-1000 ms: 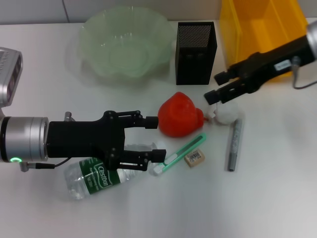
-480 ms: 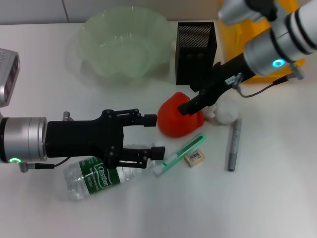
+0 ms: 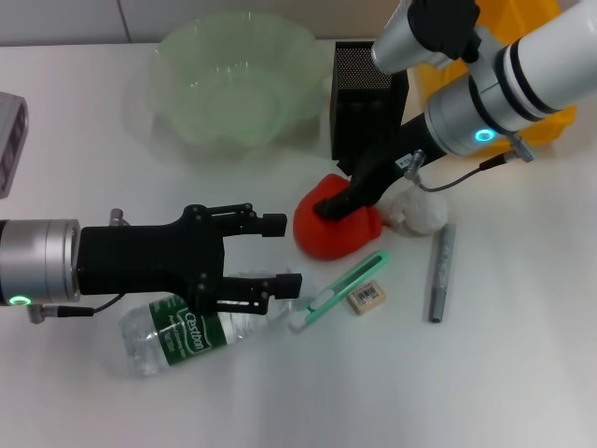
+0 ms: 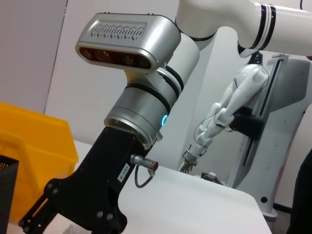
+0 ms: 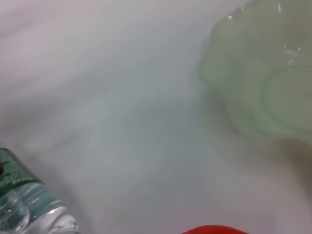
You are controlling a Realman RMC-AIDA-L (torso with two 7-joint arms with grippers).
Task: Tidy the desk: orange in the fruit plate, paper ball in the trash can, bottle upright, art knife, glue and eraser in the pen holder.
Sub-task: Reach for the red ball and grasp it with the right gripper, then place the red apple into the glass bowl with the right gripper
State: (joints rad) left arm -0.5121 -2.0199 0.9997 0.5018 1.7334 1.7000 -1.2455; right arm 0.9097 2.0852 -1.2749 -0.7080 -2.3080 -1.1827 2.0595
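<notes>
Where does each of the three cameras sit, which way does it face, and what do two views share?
Head view: above the desk, looking down; both arms show, left gripper over the lying clear plastic bottle, right gripper at the red-orange fruit.
Left wrist view: looks across at the right arm and yellow bin.
Right wrist view: looks down at the pale green glass plate; no own body.
Shared: bottle, plate, fruit in head and right wrist views.

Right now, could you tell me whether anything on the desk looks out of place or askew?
Yes. The bottle lies on its side under the left tool instead of standing. The art knife, eraser and glue lie loose on the desk, outside the pen holder.
</notes>
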